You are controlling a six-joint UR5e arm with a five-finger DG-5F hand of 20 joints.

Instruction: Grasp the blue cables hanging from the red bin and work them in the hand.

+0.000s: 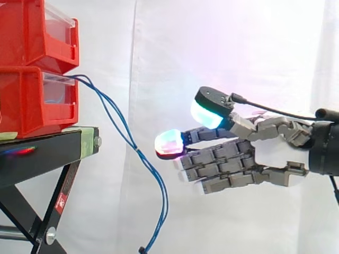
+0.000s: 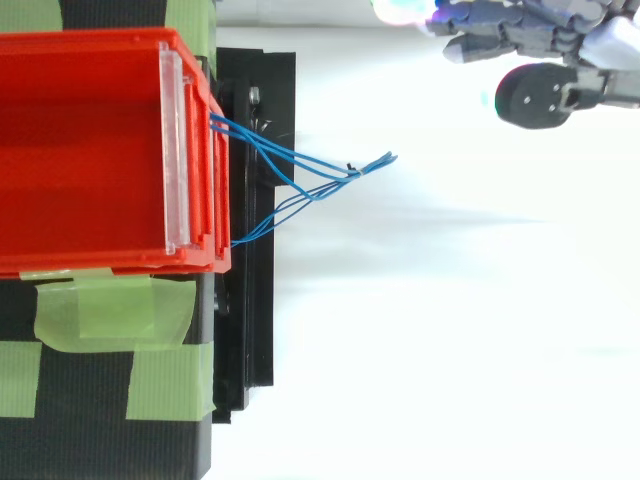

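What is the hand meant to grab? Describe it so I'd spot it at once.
Find the stacked red bins on the black stand. From the lower bin's front, thin blue cables droop past the stand's edge. They are the only blue strands, hanging free.

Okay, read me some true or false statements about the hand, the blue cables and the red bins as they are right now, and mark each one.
1. The hand is curled round the blue cables. False: its fingers are stretched out toward them, apart from them and holding nothing.
2. The cables hang from the lower red bin. True.
3. An upper red bin sits on the lower one, on the black stand. True.
4. From above, the hand is over a bin. False: it is off to the side, beyond the cables' free ends.
5. The tape on the stand is blue. False: it is green.
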